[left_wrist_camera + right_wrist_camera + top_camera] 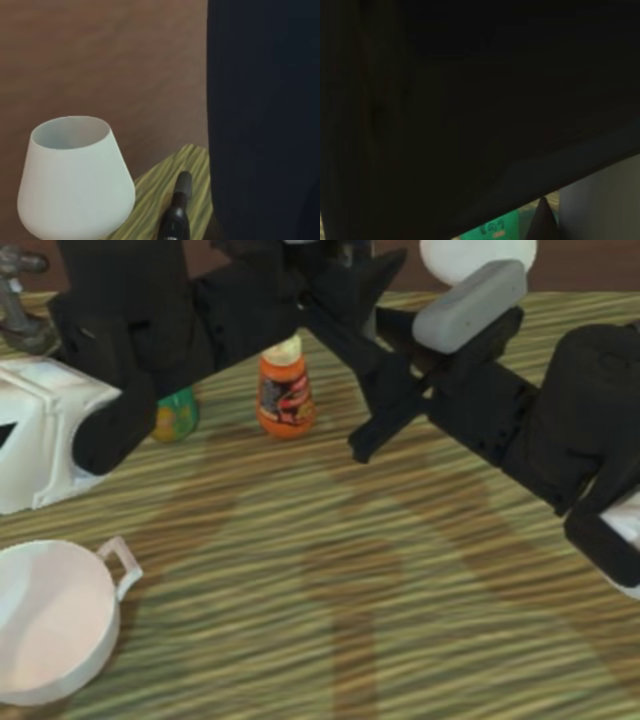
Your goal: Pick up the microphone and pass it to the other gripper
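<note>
No lettering can be read: the orange plastic bottle [285,392] carries a dark label with illegible marks, and the green container [496,227] shows only unreadable dark glyphs.

Tabletop [300,590]: matt streaked wood grain, green-brown. Orange bottle [285,390]: glossy plastic. White pot [50,630]: smooth, matt. White vase [75,180]: smooth satin. Arms: matt black.

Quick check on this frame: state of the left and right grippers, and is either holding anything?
Left gripper: over the table's far edge, meeting the other; open or shut cannot be told.
Right gripper: reaching toward the left one; cannot be told either.
Microphone: not visible in any view.
</note>
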Available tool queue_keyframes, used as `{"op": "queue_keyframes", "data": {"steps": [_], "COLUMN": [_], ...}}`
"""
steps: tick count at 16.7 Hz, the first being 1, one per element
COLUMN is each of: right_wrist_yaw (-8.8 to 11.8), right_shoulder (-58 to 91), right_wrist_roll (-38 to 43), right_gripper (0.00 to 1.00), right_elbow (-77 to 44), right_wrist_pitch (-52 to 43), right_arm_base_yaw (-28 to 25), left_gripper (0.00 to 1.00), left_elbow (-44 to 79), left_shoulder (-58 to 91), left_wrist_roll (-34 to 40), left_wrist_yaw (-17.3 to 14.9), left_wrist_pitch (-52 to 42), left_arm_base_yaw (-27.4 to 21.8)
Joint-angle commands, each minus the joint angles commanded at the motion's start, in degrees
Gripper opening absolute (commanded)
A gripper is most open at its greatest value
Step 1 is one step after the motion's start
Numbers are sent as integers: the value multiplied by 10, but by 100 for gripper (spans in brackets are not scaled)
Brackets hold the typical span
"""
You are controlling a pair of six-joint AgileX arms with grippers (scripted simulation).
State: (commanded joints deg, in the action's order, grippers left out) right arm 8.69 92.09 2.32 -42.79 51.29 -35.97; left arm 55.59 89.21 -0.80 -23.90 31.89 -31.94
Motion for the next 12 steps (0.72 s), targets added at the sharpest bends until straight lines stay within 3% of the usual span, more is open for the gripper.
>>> {"op": "queue_keyframes", "data": {"steps": [2, 3, 11, 12], "right_wrist_yaw": [0, 0, 0, 0], "right_shoulder": [0, 0, 0, 0], "right_wrist_roll": [0, 0, 0, 0], "right_gripper": [0, 0, 0, 8], "right_elbow": [0, 0, 0, 0], "right_wrist_pitch": [0, 0, 0, 0], "right_arm_base_yaw": [0, 0, 0, 0], "left_gripper": [2, 0, 0, 0], "left_elbow": [0, 0, 0, 0], "left_shoulder": [0, 0, 0, 0], "left_wrist_roll": [0, 0, 0, 0], "left_wrist_yaw": [0, 0, 0, 0], "left_wrist_pitch": [0, 0, 0, 0], "left_arm_base_yaw": [0, 0, 0, 0]}}
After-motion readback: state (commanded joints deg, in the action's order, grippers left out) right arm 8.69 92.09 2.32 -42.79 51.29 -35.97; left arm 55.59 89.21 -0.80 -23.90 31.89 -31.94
